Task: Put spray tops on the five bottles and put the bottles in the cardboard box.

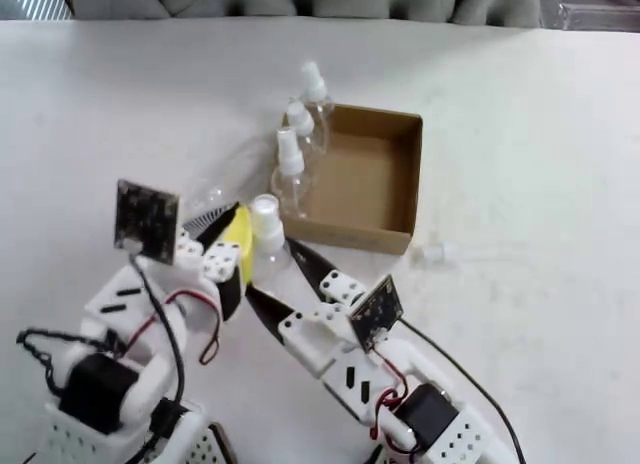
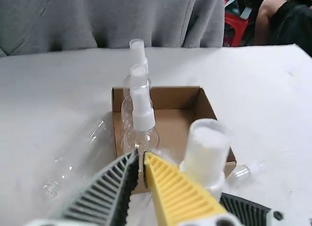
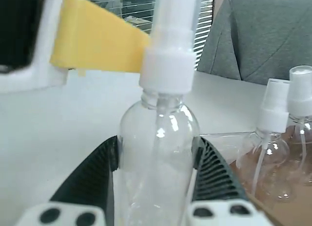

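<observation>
My right gripper (image 1: pixel 287 276) is shut on a clear bottle (image 1: pixel 271 252) standing just in front of the cardboard box (image 1: pixel 372 174); its black fingers (image 3: pixel 214 177) clamp the bottle's body (image 3: pixel 158 143). A white spray top (image 3: pixel 168 60) sits on that bottle's neck. My left gripper (image 1: pixel 230 224), with one yellow and one grey finger, is shut with nothing in it, and the yellow finger (image 2: pixel 178 192) lies beside the spray top (image 2: pixel 207 148). Three bottles with spray tops (image 1: pixel 296 144) stand in a row along the box's left wall (image 2: pixel 139 119). A clear bottle without a top (image 1: pixel 215 189) lies on the table left of the box.
A small loose spray part (image 1: pixel 436 252) lies on the table right of the box's front corner, also in the left wrist view (image 2: pixel 243 170). The right half of the box floor (image 2: pixel 175 121) is bare. Open white table surrounds the box.
</observation>
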Tool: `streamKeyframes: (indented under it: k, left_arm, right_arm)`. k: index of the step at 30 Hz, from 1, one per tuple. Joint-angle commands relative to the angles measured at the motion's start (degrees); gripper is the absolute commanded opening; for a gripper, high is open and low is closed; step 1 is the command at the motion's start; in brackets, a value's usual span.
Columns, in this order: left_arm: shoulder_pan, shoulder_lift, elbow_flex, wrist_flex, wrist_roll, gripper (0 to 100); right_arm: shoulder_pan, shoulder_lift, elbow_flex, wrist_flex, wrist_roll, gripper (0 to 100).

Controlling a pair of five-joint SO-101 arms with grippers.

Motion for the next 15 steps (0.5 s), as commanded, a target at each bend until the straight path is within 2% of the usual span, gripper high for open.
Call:
streamKeyframes:
  k: [1, 6, 8, 11, 15]
  left_arm:
    - [0.9, -7.7, -3.0, 4.1, -0.4, 2]
    - [-4.4, -16.7, -2.3, 10.5, -0.9, 2]
    - [-6.4, -18.6, 0.1, 11.2, -4.6, 2]
    - [-6.7, -21.1, 5.1, 11.2, -8.4, 2]
    - [-6.2, -24.8, 8.8, 11.2, -8.6, 2]
  right_arm:
    - [1.0, -0.6, 0.2, -1.9, -0.2, 1.5]
    - [5.0, -0.2, 0.3, -5.5, -0.2, 1.5]
    - [5.8, -0.2, 0.3, -6.3, -0.3, 1.5]
    - [7.2, -0.2, 0.3, -6.9, -0.4, 1.5]
    - [10.1, -0.1, 0.2, -9.3, -0.5, 1.5]
